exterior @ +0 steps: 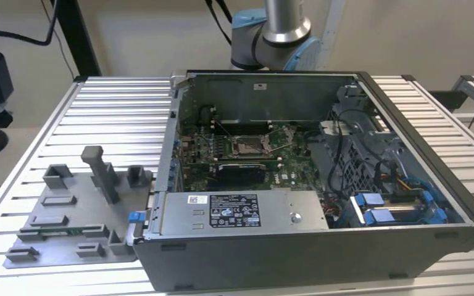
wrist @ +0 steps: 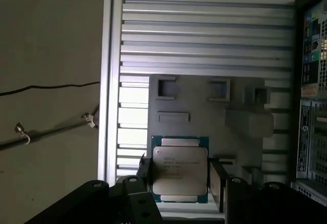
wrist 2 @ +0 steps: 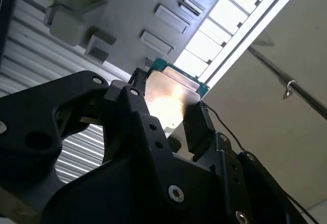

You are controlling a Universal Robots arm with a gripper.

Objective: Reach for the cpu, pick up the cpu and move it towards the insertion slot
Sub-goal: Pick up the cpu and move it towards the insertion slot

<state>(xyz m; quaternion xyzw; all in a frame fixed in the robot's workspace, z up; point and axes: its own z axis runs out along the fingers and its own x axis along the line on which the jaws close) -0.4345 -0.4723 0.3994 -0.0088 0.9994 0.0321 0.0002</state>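
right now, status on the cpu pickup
Jaws shut on the cpu. Cpu held above the grey fixture plate, not yet at the insertion slot. Case open on top, path looks free.

The arm (exterior: 274,37) runs off the exterior view's top edge, and its lower end is lost behind the back wall of the computer case (exterior: 303,246). The insertion slot (exterior: 248,147) down in there is too small to make out any pins. In the second wrist view, glare washes out the metal top of the cpu (wrist 2: 171,88), and the claw (wrist 2: 166,106) covers its lower edge.
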